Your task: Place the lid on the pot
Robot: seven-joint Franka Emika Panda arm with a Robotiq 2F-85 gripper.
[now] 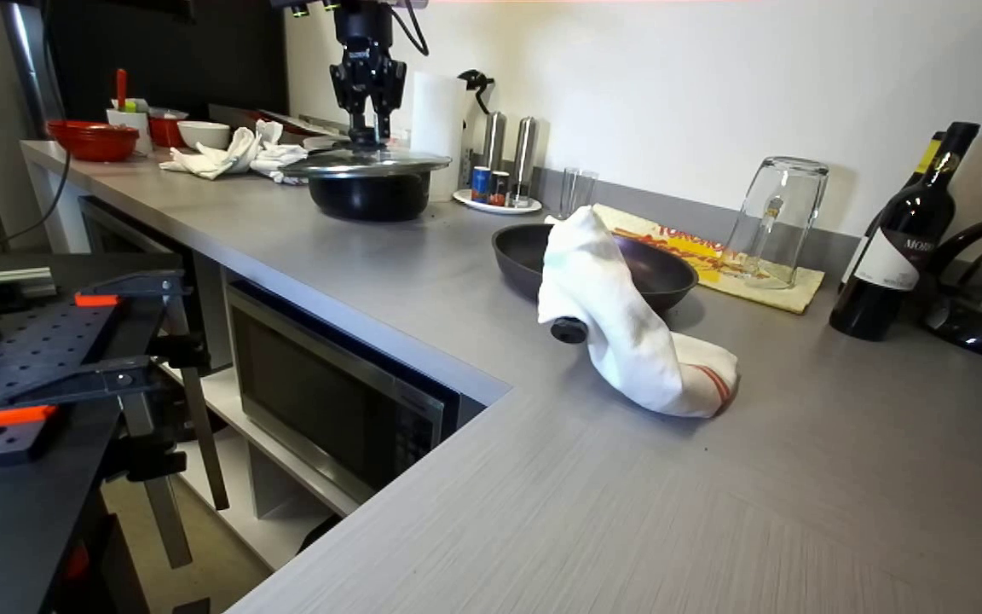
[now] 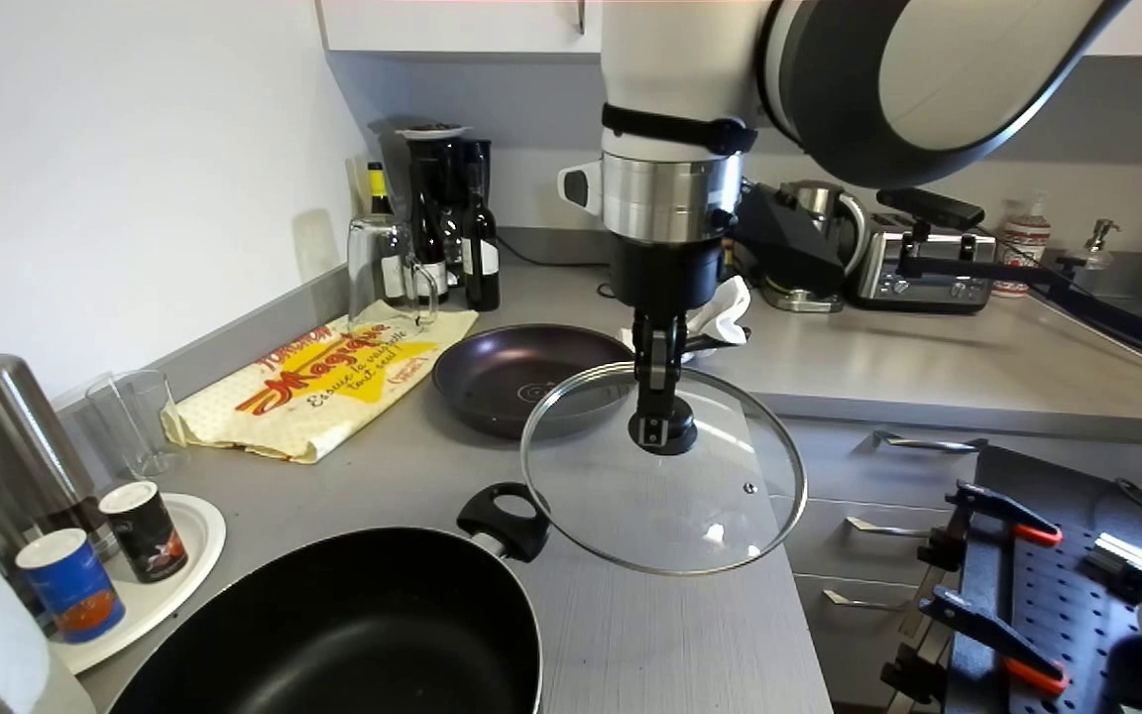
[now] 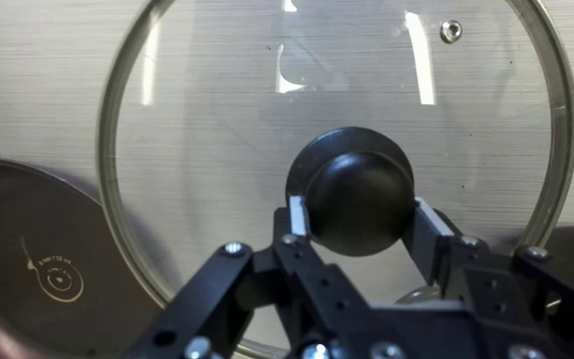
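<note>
The lid is a clear glass disc with a metal rim and black knob, seen in both exterior views (image 1: 308, 166) (image 2: 690, 516) and the wrist view (image 3: 227, 149). My gripper (image 1: 369, 128) is shut on its knob, one finger on each side; it also shows in an exterior view (image 2: 663, 428) and the wrist view (image 3: 359, 214). The lid hangs roughly level above the counter, between pot and frying pan. The wide black pot (image 2: 383, 625) is uncovered, its handle near the lid's rim; it also shows in an exterior view (image 1: 372, 198), behind and below the lid.
A dark frying pan (image 2: 521, 382) sits close beside the lid, with a white cloth (image 1: 615, 315) over its handle. A white plate (image 2: 199, 535) with shakers, a paper towel roll (image 1: 436, 128), glasses and a yellow cloth (image 2: 333, 382) line the wall. The counter edge is near.
</note>
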